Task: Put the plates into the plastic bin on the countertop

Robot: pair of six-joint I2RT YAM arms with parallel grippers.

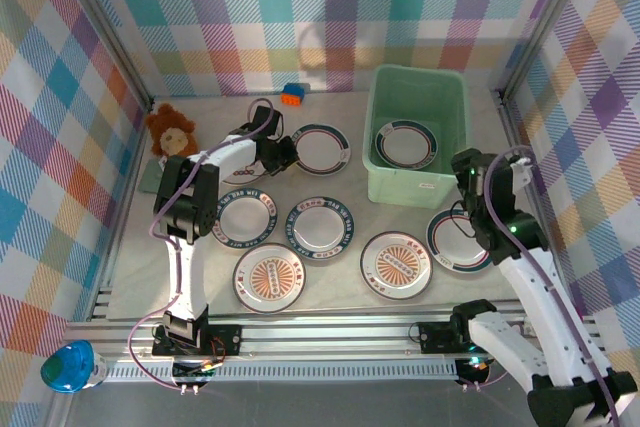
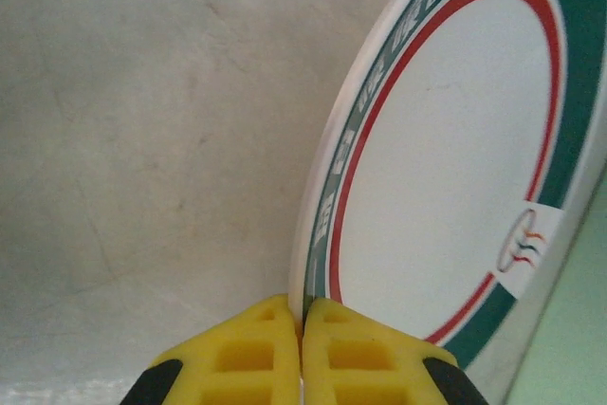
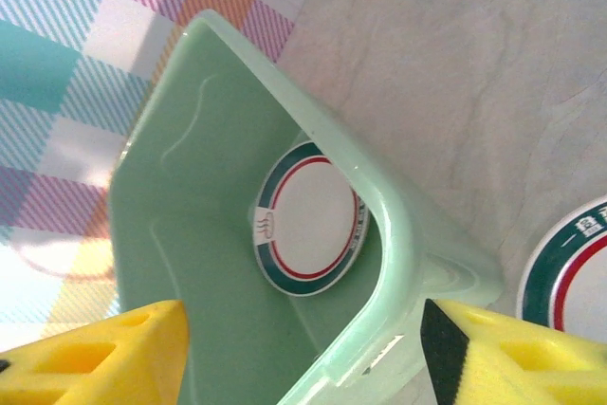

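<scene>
Your left gripper [image 2: 303, 329] pinches shut on the rim of a plate [image 2: 446, 158] just left of the plastic bin [image 1: 415, 189]: white, teal lettered band, red ring. Your right gripper [image 3: 303, 329] stands spread, empty, over the bin's corner. Pinched plate's right edge runs out of the wrist view.

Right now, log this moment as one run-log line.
left gripper: shut on edge of counter plate | right gripper: open near bin corner | bin contents: one plate

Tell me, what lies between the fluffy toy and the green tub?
In the top view: the left tool, shut on the rim of a teal-rimmed plate, between the toy and bin.
</scene>
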